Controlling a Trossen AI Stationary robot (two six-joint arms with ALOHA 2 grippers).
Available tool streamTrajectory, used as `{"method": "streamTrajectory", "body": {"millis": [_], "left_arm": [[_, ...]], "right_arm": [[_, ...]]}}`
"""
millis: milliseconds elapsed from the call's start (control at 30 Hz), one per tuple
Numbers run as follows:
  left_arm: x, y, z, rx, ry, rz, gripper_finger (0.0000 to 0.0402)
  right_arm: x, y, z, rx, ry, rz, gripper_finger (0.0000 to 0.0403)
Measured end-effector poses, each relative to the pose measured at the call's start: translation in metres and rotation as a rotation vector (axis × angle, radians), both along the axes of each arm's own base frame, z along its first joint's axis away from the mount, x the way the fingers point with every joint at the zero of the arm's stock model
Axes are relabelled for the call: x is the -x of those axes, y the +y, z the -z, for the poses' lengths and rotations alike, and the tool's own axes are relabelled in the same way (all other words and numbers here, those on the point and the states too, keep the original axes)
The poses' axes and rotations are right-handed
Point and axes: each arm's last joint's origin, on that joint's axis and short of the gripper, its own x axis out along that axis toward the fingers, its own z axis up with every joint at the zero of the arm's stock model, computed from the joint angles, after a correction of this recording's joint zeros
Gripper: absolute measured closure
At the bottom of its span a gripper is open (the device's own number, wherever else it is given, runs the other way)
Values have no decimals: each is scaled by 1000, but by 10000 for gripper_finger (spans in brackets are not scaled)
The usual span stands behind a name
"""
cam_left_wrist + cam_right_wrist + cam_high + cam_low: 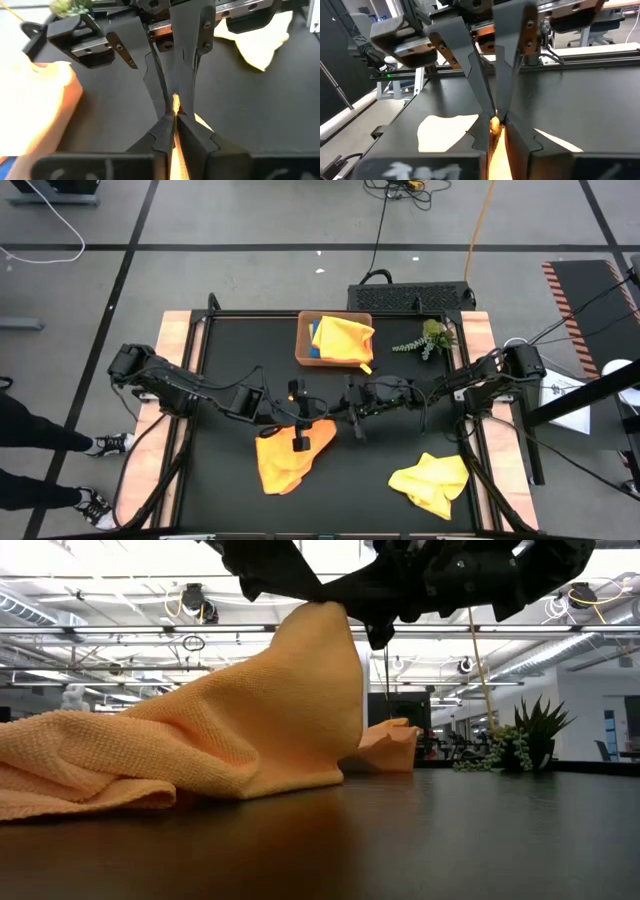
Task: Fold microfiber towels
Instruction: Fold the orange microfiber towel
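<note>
Your left gripper (299, 423) and right gripper (352, 420) meet nose to nose at mid-table, both seemingly clamped on one raised corner of the orange towel (290, 455). The rest of that cloth drapes down and toward the table's front edge, nearer your left arm. Count three towel sites: this orange one, a yellow towel (432, 483) front right, and yellow-over-blue cloths in the tray (304, 350), number unclear.

Both arms are dark and jointed, trailing black cables. The left pincer (174, 107) has slim grey-black fingers, silver screws and copper-coloured plates behind.
</note>
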Motion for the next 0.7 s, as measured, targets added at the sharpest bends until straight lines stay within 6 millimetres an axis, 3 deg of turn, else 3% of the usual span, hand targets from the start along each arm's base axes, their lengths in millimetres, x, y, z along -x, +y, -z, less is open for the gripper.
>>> {"method": "streamTrajectory", "body": {"millis": [200, 467, 633, 700], "left_arm": [[1, 0, 0, -10, 9, 11, 343], [16, 4, -25, 15, -51, 22, 364], [23, 2, -38, 17, -90, 33, 315], [27, 2, -34, 4, -47, 24, 287]], "right_arm": [[0, 0, 0, 1, 1, 1, 382], [-1, -1, -6, 4, -44, 9, 394], [1, -1, 4, 9, 26, 6, 401], [1, -1, 0, 7, 1, 6, 400]]}}
